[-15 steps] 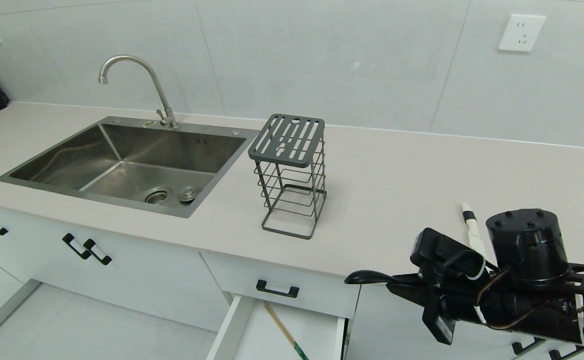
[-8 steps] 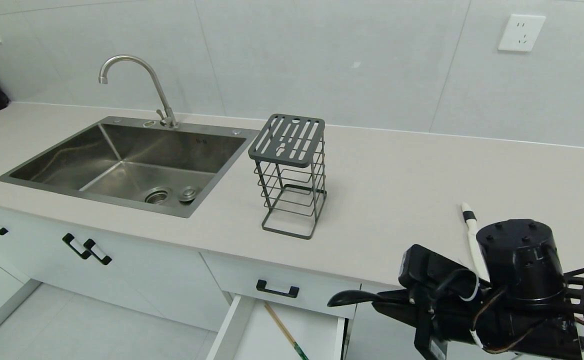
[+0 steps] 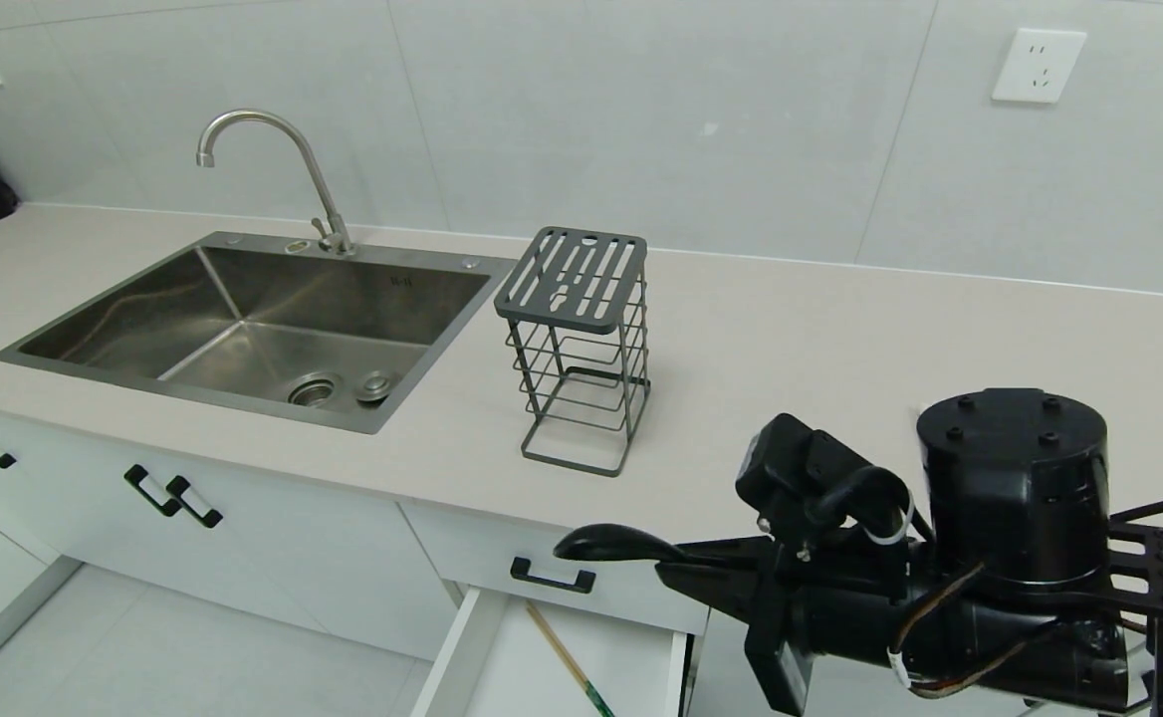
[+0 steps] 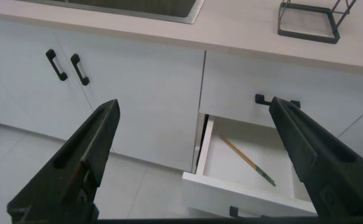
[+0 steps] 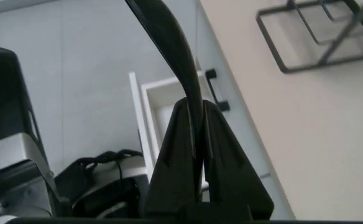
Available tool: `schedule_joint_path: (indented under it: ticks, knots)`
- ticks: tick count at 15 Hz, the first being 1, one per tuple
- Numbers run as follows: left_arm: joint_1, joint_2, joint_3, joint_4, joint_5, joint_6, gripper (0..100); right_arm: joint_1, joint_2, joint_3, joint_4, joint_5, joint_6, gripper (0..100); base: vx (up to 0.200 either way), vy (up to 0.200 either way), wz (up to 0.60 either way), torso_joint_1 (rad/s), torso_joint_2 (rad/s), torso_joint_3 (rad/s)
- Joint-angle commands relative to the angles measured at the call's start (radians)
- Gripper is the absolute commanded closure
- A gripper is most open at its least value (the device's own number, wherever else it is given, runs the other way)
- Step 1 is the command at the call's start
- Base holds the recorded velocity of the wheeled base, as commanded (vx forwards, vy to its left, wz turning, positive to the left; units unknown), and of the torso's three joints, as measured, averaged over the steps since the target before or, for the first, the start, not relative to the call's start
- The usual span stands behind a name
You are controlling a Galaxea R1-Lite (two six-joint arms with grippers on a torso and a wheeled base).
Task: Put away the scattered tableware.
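The black spoon (image 3: pixel 616 544) is clamped in the right gripper (image 3: pixel 676 570); if released off-centre, the open drawer (image 3: pixel 447 652) could be missed.

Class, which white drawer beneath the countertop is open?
The lower white drawer, pulled out with a thin wooden chopstick inside; the black-handled white drawer above it is shut.

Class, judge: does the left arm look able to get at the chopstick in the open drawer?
Probably yes. The drawer stands open, the chopstick lies uncovered inside, and the open left gripper faces it with nothing between. The right gripper, holding the spoon near the drawer, might crowd it.
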Motion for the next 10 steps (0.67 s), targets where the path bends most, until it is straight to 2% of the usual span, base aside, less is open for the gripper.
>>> schedule_joint_path:
  ticks: [1, 5, 10]
  knots:
    - [0.000, 0.000, 0.000, 0.000, 0.000, 0.000, 0, 0.042, 0.024, -0.019, -0.011, 0.003, 0.002, 100, 0.000, 0.000, 0.00, 0.000, 0.00, 0.000]
    - [0.000, 0.000, 0.000, 0.000, 0.000, 0.000, 0, 0.098, 0.075, -0.120, -0.011, 0.007, 0.119, 100, 0.000, 0.000, 0.00, 0.000, 0.00, 0.000]
    - [0.000, 0.000, 0.000, 0.000, 0.000, 0.000, 0, 0.102, 0.152, -0.255, -0.011, 0.029, 0.031, 100, 0.000, 0.000, 0.00, 0.000, 0.00, 0.000]
